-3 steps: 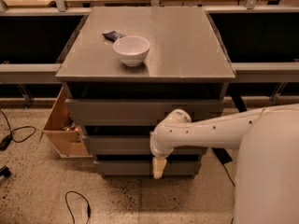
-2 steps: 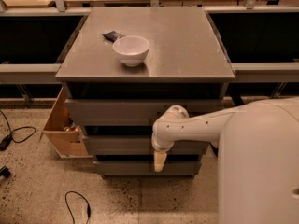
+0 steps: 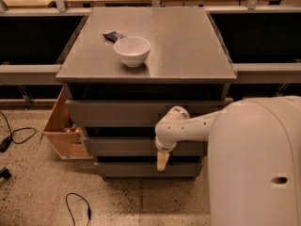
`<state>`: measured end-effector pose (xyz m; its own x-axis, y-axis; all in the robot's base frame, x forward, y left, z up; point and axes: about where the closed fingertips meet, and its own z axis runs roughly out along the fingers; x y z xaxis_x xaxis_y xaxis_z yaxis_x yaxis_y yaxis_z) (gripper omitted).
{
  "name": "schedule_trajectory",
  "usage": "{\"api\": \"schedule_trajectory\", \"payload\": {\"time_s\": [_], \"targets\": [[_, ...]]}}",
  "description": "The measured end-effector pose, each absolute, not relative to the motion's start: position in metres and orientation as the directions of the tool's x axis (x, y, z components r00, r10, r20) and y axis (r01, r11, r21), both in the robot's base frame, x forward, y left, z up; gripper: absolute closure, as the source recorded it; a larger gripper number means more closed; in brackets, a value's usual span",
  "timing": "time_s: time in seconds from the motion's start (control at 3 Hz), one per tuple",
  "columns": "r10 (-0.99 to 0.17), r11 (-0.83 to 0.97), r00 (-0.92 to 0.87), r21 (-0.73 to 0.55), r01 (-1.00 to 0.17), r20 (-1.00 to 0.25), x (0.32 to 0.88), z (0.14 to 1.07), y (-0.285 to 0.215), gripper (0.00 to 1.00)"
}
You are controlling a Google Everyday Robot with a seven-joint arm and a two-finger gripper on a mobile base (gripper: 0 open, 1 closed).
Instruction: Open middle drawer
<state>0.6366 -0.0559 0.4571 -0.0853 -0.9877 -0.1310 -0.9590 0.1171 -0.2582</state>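
Note:
The grey cabinet has three handleless drawers. The middle drawer (image 3: 124, 146) is the second front, below the taller top drawer (image 3: 113, 114) and above the lowest drawer (image 3: 136, 169). Its front stands about in line with the others, with a dark gap above it and nothing of its inside showing. My gripper (image 3: 162, 161) hangs downward from the white arm (image 3: 188, 126), in front of the middle drawer's lower edge, right of centre. Its tan tip reaches the gap above the lowest drawer.
A white bowl (image 3: 132, 50) and a small dark packet (image 3: 114, 36) lie on the cabinet top (image 3: 188, 46). An open cardboard box (image 3: 61, 126) stands at the cabinet's left side. Cables (image 3: 77, 204) lie on the speckled floor. My white body (image 3: 256, 168) fills the lower right.
My gripper has shifted a little in front of the drawers, staying at about the same height. My body takes up more of the view. The drawers have not moved.

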Motion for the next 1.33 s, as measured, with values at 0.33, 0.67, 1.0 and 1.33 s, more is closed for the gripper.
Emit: {"api": "schedule_trajectory", "payload": {"time_s": [0.33, 0.67, 1.0, 1.33], "targets": [[-0.991, 0.094, -0.065, -0.254, -0.963, -0.120, 0.633, 0.443, -0.055, 0.00], [-0.992, 0.068, -0.038, -0.253, -0.965, -0.119, 0.645, 0.425, -0.050, 0.19], [-0.997, 0.050, -0.033, -0.260, -0.964, -0.070, 0.642, 0.430, -0.060, 0.42], [-0.998, 0.056, -0.044, -0.258, -0.965, -0.055, 0.638, 0.434, -0.066, 0.65]]}}
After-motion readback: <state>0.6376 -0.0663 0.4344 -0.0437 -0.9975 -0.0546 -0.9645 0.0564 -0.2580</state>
